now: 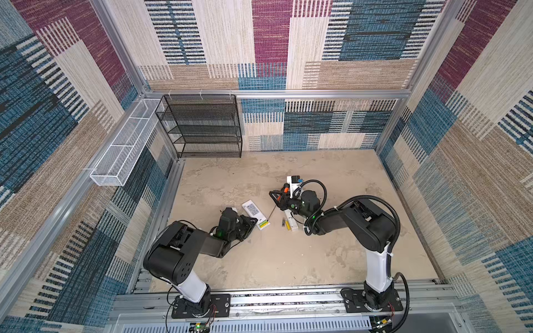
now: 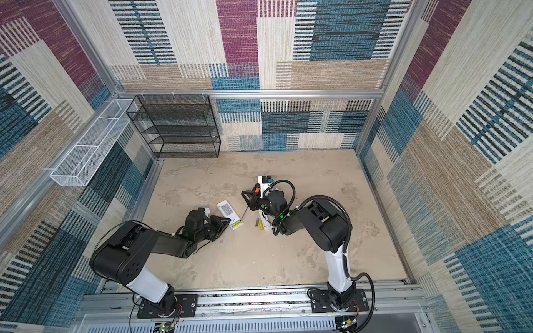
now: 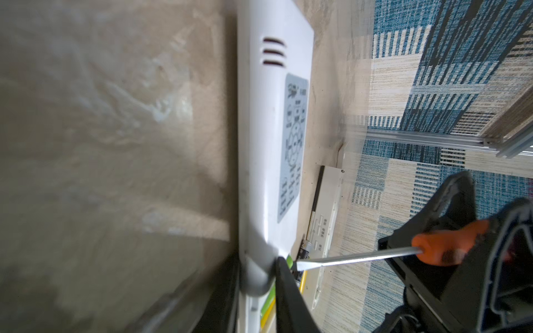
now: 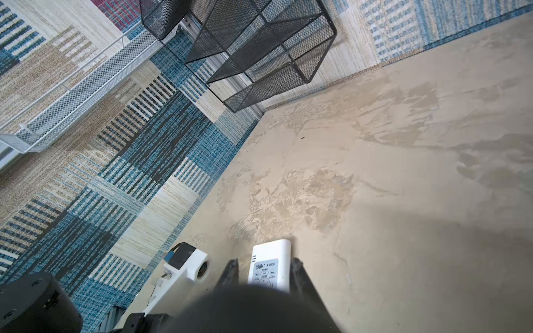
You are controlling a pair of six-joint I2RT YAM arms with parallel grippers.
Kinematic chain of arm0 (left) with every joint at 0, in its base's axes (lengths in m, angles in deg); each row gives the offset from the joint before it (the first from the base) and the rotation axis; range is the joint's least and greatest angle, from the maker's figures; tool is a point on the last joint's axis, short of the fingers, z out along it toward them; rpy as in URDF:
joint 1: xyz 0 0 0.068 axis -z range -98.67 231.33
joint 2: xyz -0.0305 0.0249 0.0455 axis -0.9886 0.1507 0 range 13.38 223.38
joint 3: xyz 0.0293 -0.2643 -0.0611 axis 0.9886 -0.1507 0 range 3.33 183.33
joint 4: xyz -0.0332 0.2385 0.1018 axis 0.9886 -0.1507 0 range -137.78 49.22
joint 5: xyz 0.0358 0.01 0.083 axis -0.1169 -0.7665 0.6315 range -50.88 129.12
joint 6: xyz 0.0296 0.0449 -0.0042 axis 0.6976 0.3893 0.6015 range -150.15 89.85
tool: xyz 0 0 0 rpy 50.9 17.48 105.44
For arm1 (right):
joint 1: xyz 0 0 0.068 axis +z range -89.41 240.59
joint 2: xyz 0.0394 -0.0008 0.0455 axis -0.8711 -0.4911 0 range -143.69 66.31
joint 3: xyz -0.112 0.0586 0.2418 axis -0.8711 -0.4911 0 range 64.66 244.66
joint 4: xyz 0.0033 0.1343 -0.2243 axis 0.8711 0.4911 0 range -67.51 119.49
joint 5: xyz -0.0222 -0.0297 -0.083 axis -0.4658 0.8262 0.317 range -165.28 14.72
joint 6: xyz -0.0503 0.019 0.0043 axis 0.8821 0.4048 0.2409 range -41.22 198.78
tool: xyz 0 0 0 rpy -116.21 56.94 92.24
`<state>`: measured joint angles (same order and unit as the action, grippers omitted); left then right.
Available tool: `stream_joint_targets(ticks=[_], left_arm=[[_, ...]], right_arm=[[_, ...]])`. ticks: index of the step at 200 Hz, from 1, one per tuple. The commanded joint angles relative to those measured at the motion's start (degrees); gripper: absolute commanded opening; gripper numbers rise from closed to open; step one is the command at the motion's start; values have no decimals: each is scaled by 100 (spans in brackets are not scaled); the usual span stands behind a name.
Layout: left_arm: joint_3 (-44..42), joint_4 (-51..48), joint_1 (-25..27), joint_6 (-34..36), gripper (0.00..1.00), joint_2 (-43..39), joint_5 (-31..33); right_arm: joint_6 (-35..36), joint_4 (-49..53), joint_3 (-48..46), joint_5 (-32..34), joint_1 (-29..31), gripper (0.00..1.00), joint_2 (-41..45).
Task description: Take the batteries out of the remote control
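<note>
On the beige surface (image 1: 259, 259), between carpet-covered walls (image 1: 317, 124), the left tool (image 1: 253, 223) is clamped on the remote control (image 1: 253, 210), batteries (image 1: 263, 224) lying in its open end. The right tool (image 1: 278, 197) grips the screwdriver (image 3: 360, 258); I fear the tip may slip off a battery and knock the remote loose.

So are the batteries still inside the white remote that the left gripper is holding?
Still in: green and yellow batteries lie in the white remote's uncovered compartment, the screwdriver tip at them.
</note>
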<state>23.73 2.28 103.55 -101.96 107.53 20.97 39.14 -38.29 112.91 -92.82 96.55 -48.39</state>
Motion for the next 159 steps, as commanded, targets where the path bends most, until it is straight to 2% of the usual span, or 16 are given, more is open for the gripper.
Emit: stream_joint_targets(ticks=[1, 58, 109, 129, 159], left_arm=[[-63, -1444, 28, 150, 0, 102, -91], [-62, -1398, 13, 154, 0, 121, -116], [-62, -1398, 11, 167, 0, 112, -114], [-61, -1398, 18, 167, 0, 108, -110], [-56, -1408, 12, 174, 0, 110, -101]], right_arm=[[-754, -242, -61, -763, 44, 0, -22], [-622, -161, -105, -594, 16, 0, 121], [659, 973, 127, 93, 32, 0, 705], [1087, 1477, 347, 431, 78, 0, 721], [1474, 1708, 592, 533, 125, 0, 600]])
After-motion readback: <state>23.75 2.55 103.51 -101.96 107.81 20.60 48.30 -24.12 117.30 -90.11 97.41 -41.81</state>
